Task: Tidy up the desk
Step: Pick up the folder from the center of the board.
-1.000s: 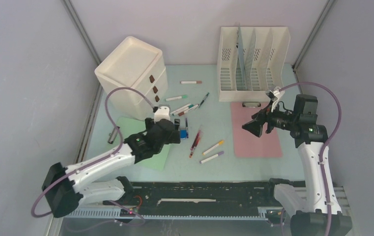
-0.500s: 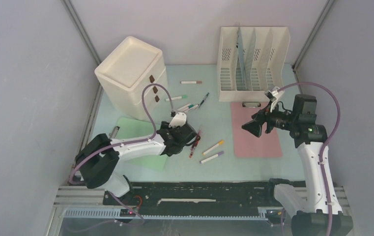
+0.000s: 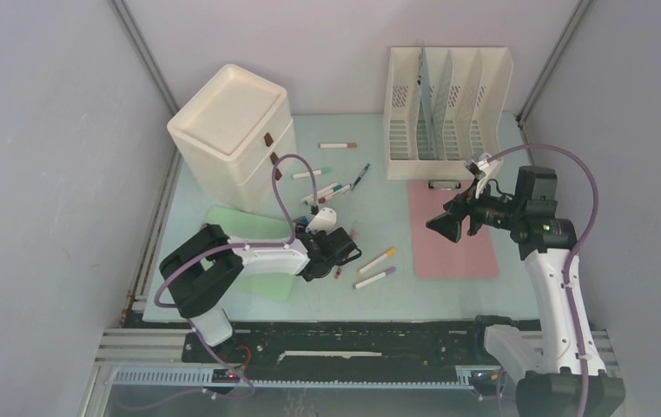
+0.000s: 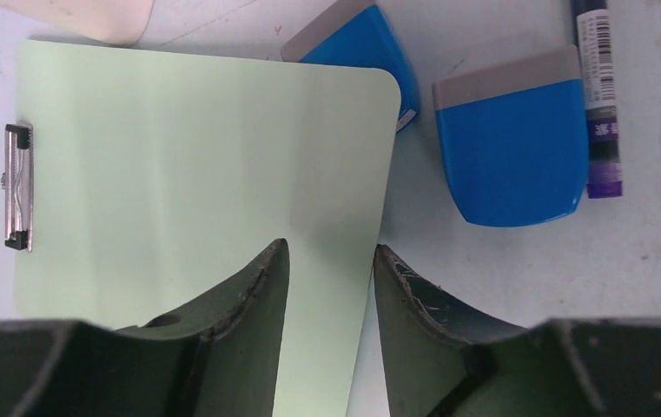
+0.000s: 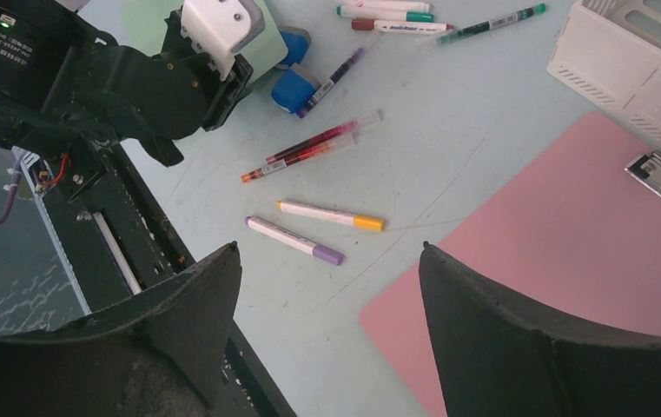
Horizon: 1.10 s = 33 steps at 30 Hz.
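Desk [image 3: 387,217]: mint top beyond the arm bases, carrying all below.
Drawer unit [image 3: 231,130]: far left.
File rack [image 3: 448,100]: far right.
Pink clipboard [image 3: 466,256]: right, touching the rack's near side.
Green clipboard [image 4: 196,165]: near left.
Right claw [image 5: 328,250]: wide, empty, over the pink clipboard.
Left claw [image 4: 331,252]: narrow gap straddling the green clipboard's right edge, nothing clamped.
Blue erasers [image 4: 513,148]: two, beside that edge.
Markers [image 5: 331,215]: centre, scattered.

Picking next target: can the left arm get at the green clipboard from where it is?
Probably yes: left gripper hangs over the green clipboard, at its clipless end, nothing in between.
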Motion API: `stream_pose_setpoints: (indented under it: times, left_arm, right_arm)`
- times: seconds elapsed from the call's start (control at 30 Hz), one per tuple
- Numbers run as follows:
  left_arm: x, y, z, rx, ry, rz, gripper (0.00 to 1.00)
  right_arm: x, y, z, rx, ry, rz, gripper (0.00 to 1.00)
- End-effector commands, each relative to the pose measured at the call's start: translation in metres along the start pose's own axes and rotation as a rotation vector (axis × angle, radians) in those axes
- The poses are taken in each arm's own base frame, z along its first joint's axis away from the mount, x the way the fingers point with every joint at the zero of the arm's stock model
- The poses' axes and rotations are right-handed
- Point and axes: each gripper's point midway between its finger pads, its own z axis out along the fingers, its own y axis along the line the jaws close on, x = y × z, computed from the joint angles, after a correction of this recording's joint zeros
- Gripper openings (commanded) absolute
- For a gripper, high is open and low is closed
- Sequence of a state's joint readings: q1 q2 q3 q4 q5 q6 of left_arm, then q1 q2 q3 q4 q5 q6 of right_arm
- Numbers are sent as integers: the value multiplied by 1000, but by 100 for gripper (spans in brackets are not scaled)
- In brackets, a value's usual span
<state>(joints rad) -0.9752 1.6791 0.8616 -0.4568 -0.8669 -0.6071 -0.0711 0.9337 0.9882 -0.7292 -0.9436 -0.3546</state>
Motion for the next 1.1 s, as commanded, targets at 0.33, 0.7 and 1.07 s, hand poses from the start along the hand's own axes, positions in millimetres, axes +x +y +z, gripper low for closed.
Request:
stream_pose_setpoints:
  times: [0.33, 0.7, 1.07]
  left_arm:
    - [-13, 2, 8, -117, -70, -37, 40]
    - [-6, 6, 11, -160, -76, -24, 29]
    - [-33, 22, -44, -165, -197, -42, 0]
  right_arm:
    - [-6, 3, 1, -15, -9, -44, 82]
    - [-5, 7, 3, -36, -7, -46, 82]
    - [-4, 12, 5, -65, -2, -41, 82]
